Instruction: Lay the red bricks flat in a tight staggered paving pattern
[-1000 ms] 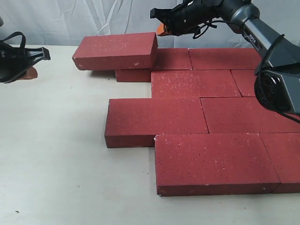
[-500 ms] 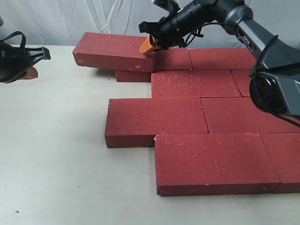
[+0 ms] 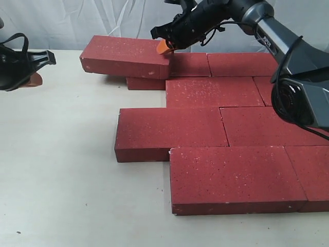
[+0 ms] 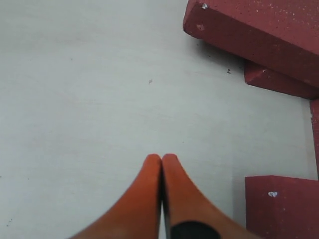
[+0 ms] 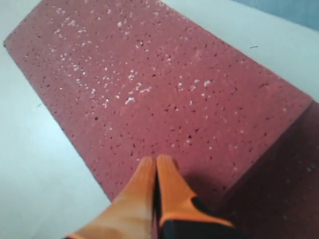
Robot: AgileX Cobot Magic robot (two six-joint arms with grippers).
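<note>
The red bricks [image 3: 221,128] lie staggered on the worktop [image 3: 56,154]; one tilted brick [image 3: 123,55] rests atop another, which is mostly hidden. The right pincer [image 5: 156,164], closed and empty, has its tips at that brick's end — the left pincer [image 4: 161,160] is closed and empty too.

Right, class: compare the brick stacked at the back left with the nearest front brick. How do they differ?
The stacked brick sits raised on another brick, overhanging it; the front brick lies flat on the table. The shut right gripper has its tips at the stacked brick's end; no gripper touches the front brick. The front brick butts against neighbours; the stacked brick is not yet in the pattern. Both are dark red, speckled, rectangular.
</note>
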